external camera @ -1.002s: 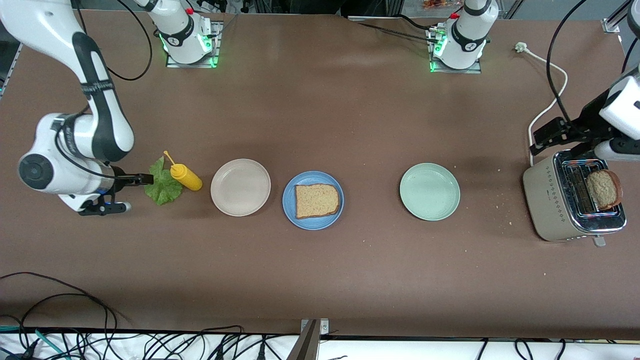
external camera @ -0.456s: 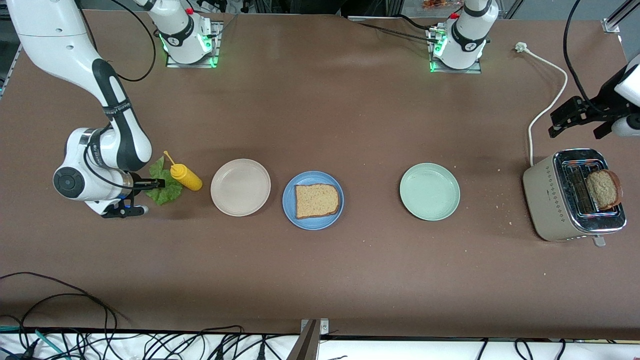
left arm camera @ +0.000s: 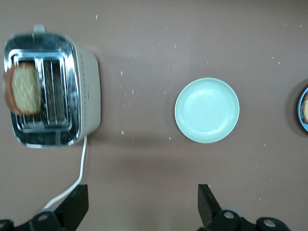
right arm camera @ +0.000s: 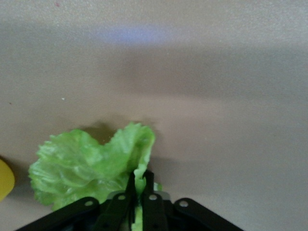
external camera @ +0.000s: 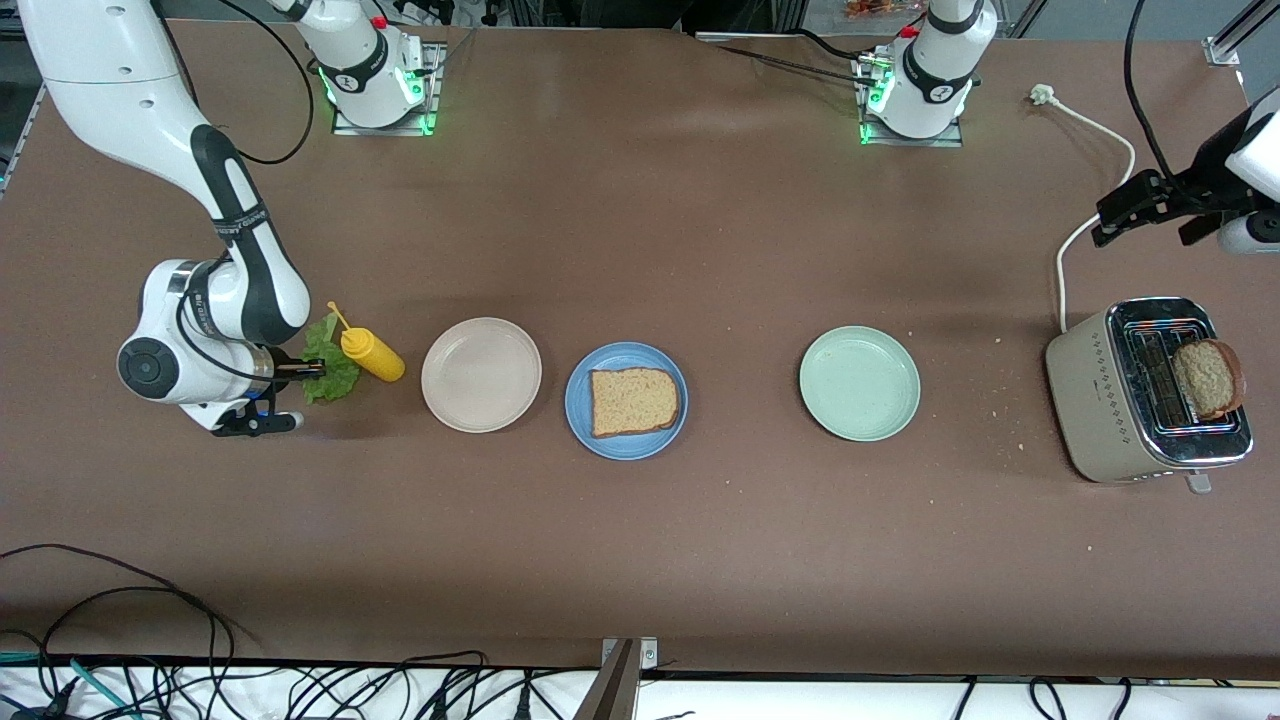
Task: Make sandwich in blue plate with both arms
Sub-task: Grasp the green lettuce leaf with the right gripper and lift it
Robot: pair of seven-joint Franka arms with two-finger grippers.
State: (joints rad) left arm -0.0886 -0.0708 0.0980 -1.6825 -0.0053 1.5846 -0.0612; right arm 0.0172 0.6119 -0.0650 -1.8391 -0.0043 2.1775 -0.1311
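Observation:
The blue plate (external camera: pixel 626 400) sits mid-table with one slice of brown bread (external camera: pixel 633 401) on it. A second slice (external camera: pixel 1208 378) stands in the toaster (external camera: pixel 1145 395); it also shows in the left wrist view (left arm camera: pixel 24 89). The green lettuce leaf (external camera: pixel 330 360) lies at the right arm's end of the table. My right gripper (external camera: pixel 310 371) is shut on the leaf's edge; in the right wrist view the leaf (right arm camera: pixel 86 166) is pinched between the fingers of the gripper (right arm camera: pixel 138 185). My left gripper (external camera: pixel 1120 215) is open and empty, in the air above the table beside the toaster; its fingers (left arm camera: pixel 209 204) stand wide apart.
A yellow squeeze bottle (external camera: pixel 368 352) lies against the lettuce. A beige plate (external camera: pixel 481 374) sits beside the blue plate. A pale green plate (external camera: pixel 859 383) sits toward the left arm's end. The toaster's white cord (external camera: pixel 1095 170) runs across the table.
My right gripper has moved onto the lettuce and closed on its edge; the leaf has bunched up. My left gripper has risen and drawn away from the toaster.

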